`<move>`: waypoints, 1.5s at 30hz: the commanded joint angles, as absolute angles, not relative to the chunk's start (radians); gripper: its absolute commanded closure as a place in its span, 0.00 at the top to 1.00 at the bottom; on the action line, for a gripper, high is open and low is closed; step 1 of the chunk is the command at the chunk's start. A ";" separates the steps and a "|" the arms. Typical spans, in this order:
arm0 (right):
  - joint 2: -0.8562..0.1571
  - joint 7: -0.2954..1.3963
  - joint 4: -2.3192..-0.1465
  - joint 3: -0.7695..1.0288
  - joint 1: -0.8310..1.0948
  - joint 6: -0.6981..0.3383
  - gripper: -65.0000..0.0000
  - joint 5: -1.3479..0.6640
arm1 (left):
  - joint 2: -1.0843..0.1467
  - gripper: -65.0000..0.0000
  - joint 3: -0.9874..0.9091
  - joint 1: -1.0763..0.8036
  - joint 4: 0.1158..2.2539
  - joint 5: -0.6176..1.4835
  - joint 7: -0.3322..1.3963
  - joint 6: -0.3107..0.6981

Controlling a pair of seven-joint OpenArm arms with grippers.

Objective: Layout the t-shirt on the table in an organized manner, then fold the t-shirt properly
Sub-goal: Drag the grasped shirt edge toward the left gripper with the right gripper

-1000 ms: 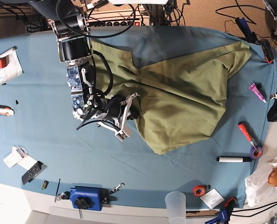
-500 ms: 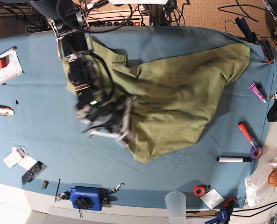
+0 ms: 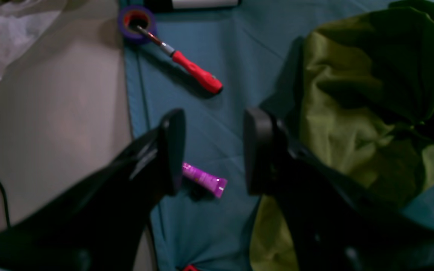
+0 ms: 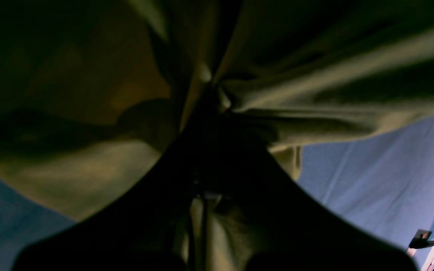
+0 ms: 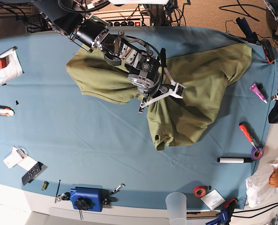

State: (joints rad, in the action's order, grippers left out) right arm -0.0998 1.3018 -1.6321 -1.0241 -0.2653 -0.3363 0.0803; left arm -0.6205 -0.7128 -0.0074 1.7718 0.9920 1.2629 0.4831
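Olive t-shirt (image 5: pixel 195 89) bunched mid-table (image 5: pixel 82 140), pinched by right gripper (image 5: pixel 158 96).
Left wrist: left gripper (image 3: pixel 209 150) half open, empty, above teal cloth beside shirt, purple tube (image 3: pixel 204 180) below. Right wrist: right gripper jaws closed tight on gathered shirt fabric. Base: shirt's long axis runs across table, left lobe to far right corner.

Beyond the far edge of the work surface lies a tan, carpet-like floor (image 5: pixel 209 14), crossed by loose black cables (image 5: pixel 232 9), with a row of power sockets on a pale strip (image 5: pixel 122 19) just behind that edge. Off the right edge, the left wrist view shows a smooth beige floor (image 3: pixel 51 113) and a crumpled sheet of white plastic (image 3: pixel 9 34) near the corner. Light falls evenly from above, with soft shadows.
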 commanded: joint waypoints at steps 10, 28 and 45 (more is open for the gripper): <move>-0.089 1.264 -1.717 -1.025 -0.247 -0.340 0.32 -0.077 | -0.645 0.40 -0.719 -0.007 1.784 0.919 1.250 0.478; -0.086 1.121 -1.869 -0.606 -0.247 -0.197 0.34 0.025 | -0.640 0.40 -1.026 -0.239 1.784 1.039 1.250 0.497; 0.040 0.982 -1.463 -0.406 -0.263 -0.358 0.45 -0.216 | -0.629 0.40 -1.045 -0.258 1.784 1.080 1.248 0.525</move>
State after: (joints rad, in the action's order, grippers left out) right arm 0.0307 1.0004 -1.4452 -0.4065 -0.2356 -0.3500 -0.2081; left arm -0.6014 -1.0363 -0.2623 1.7714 1.0599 1.2648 0.5217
